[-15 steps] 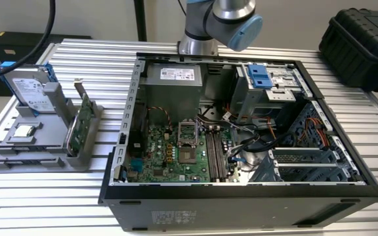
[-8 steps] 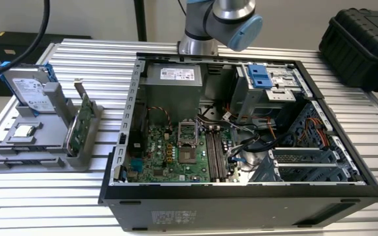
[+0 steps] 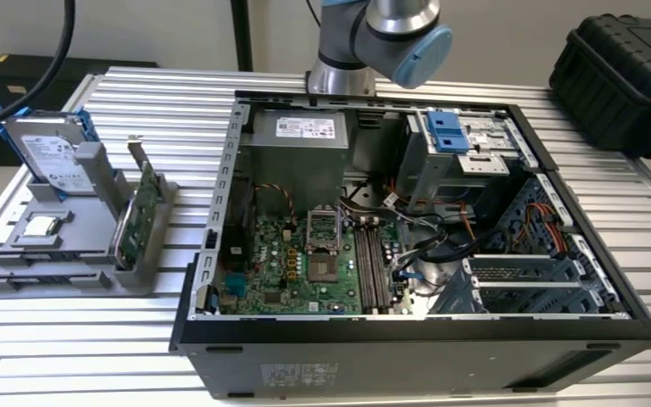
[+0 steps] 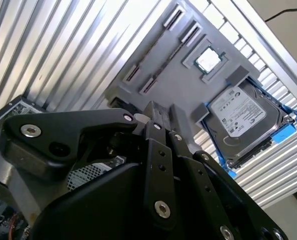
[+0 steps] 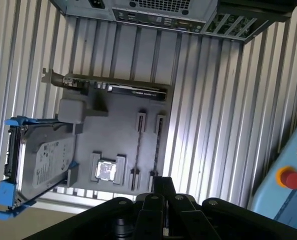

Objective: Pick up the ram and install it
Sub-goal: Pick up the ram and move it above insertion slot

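ribbed metal table (image 5: 213,125) bears grey holder (image 5: 118,145); ram's long axis cannot be told.

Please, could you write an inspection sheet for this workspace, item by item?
surface: ribbed aluminium table, carrying an open computer case and a grey holder.
job's things: the ram, seemingly the thin strip on edge in the holder's narrow slot, colour unclear; motherboard with long slots inside the case.
clutter: silver drive with blue rails, green card, processor chip, all on the holder.
gripper: above the holder, near its narrow slots.
cables: thick black cable at the exterior view's left; wire bundle inside the case.
surroundings: black hard case; light blue unit with a red button.
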